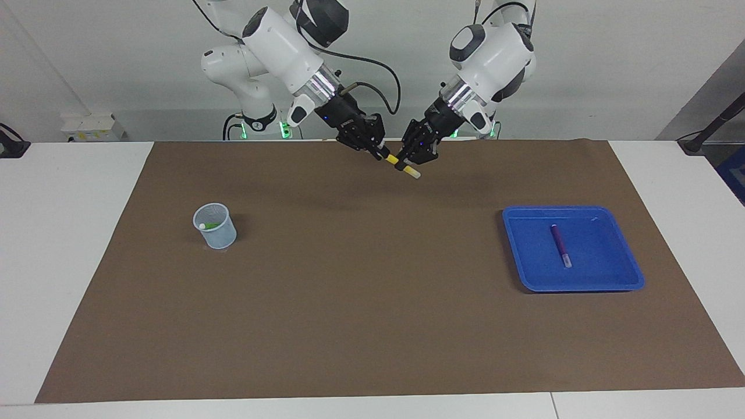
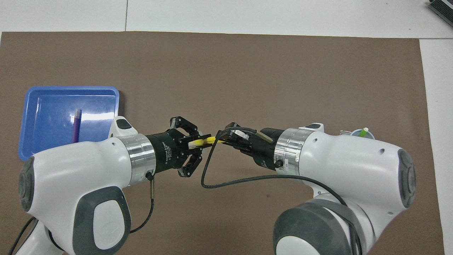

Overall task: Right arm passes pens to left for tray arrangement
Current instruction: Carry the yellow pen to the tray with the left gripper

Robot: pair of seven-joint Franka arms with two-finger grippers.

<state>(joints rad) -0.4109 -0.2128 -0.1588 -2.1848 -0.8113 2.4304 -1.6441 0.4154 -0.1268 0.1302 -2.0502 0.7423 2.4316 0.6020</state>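
Brown mat (image 1: 361,302) lies open between mesh cup (image 1: 215,226) and blue tray (image 1: 573,283); both grippers, apparently joined on the yellow pen (image 1: 401,164), block the robots' edge.

The surface (image 1: 58,244) is white and smooth, and a matt brown sheet (image 1: 372,291) that looks like paper or thin felt covers most of it. The blue tray (image 1: 628,265) is glossy plastic with bright reflections. The pale blue cup (image 1: 216,228) looks like fine mesh. Both arms have glossy white shells with polished metal rings, and each hand is matt black.
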